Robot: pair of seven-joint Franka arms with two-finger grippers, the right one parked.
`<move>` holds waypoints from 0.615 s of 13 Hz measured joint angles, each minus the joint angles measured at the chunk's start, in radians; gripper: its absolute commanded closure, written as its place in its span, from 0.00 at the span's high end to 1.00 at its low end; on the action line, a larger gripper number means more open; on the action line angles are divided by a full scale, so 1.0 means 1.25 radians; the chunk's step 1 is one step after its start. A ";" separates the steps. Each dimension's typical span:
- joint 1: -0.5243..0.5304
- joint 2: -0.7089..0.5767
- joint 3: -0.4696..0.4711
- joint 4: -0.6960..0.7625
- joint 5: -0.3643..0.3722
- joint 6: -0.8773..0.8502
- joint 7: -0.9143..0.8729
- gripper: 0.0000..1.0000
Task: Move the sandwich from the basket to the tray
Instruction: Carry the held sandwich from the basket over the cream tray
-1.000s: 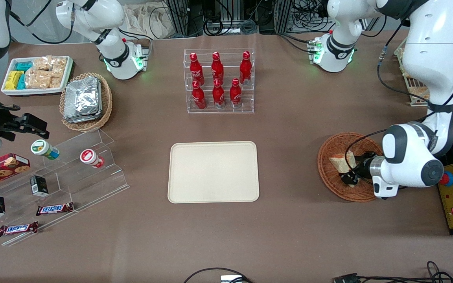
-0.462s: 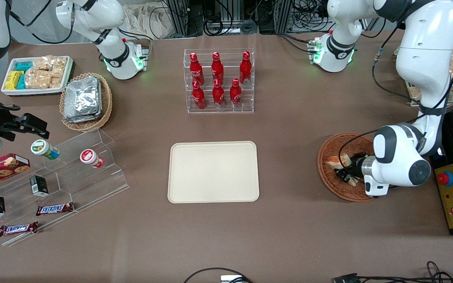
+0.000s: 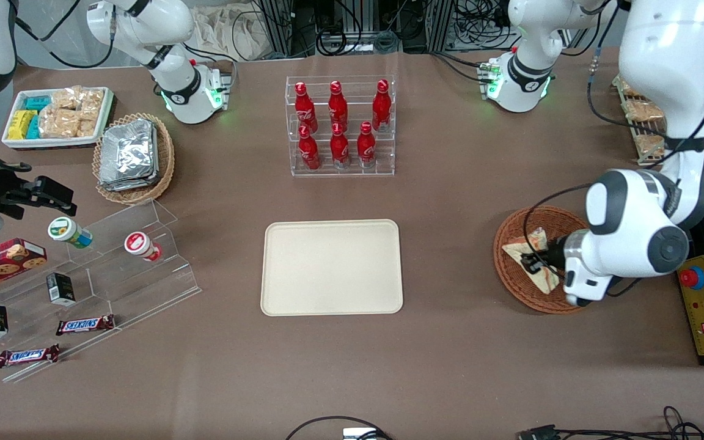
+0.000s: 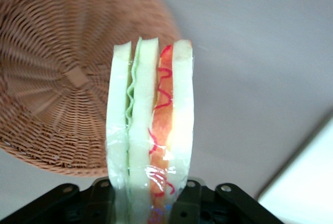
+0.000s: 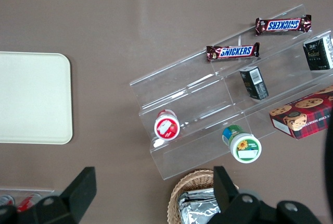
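Basket (image 3: 514,278): rough woven wicker, reddish-brown, matt; sandwich (image 4: 151,130): pale soft bread under glossy clear wrap that catches the light, pinched by the gripper (image 3: 532,261), black matt plastic fingers (image 4: 190,203). Tray (image 3: 331,267): smooth cream plastic, low sheen, on a matt brown table (image 3: 437,201) surface. Arm (image 3: 639,232) shells are glossy white plastic.

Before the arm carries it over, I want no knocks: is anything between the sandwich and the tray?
Nothing visible. The gripper is shut on the sandwich above the basket. Between basket and tray lies only bare brown tabletop; the bottle rack stands farther from the front camera, off that path.
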 measured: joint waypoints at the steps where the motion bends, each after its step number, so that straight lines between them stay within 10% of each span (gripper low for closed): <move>1: -0.059 -0.002 -0.003 0.030 0.033 -0.011 0.015 0.00; 8: -0.318 0.210 -0.009 0.219 0.031 0.043 -0.173 0.00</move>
